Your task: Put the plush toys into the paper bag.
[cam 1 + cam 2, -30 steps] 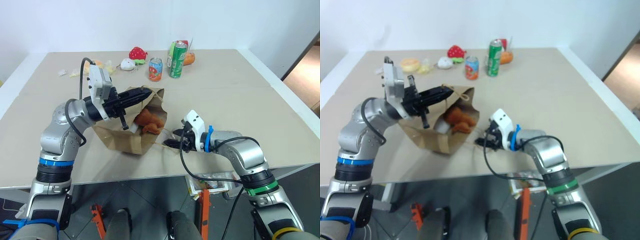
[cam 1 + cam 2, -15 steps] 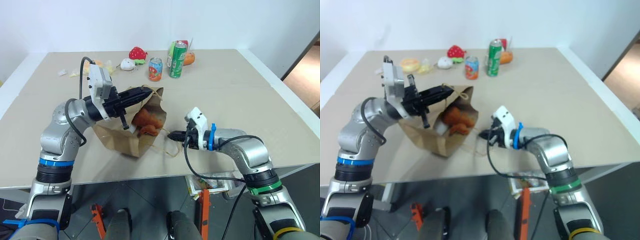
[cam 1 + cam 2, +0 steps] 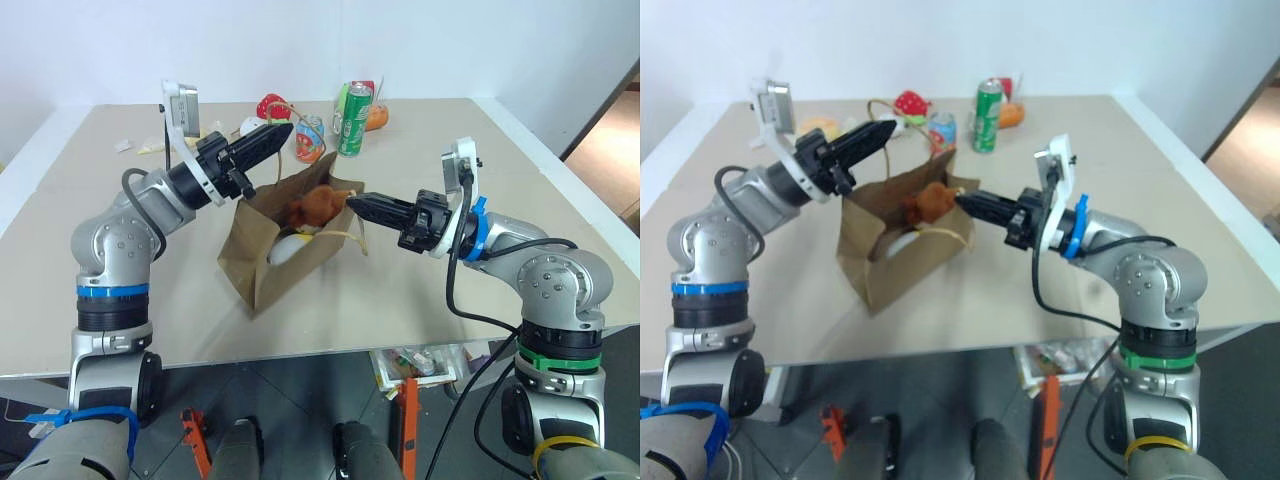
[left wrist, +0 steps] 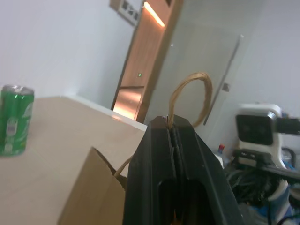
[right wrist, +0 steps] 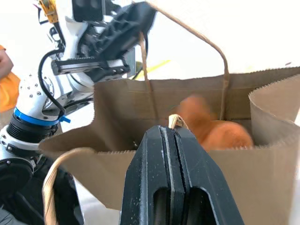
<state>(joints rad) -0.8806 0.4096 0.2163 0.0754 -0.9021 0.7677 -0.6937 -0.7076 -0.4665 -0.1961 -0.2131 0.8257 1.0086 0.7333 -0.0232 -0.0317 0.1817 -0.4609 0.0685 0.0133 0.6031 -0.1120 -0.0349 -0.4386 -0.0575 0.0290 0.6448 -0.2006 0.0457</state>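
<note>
We now have the paper bag [image 3: 290, 240] raised by both handles, where a second ago it lay slumped on its side on the counter [image 3: 480, 170]. Our left claw [image 3: 272, 134] is pressed together on the far handle loop [image 4: 190, 96], held up above the bag's far edge. Our right claw [image 3: 362, 202], which was down at counter level with its jaws part open, has come up and is now pinched shut on the near handle [image 5: 174, 121], level with the bag's mouth. With both cords pulled apart and upward, the bag stands with its mouth open.

Inside it we can see the orange-brown plush toy [image 3: 318, 205] near the top and the white egg-shaped toy [image 3: 287, 247] lower down, its yellow end toward the orange one. Both toys look to be in the bag, so we judge the task all but done; what remains is probably to set the bag down steady without tipping them out. The cans [image 3: 353, 119] and the strawberry plush [image 3: 270, 106] sit well apart at the far edge.
</note>
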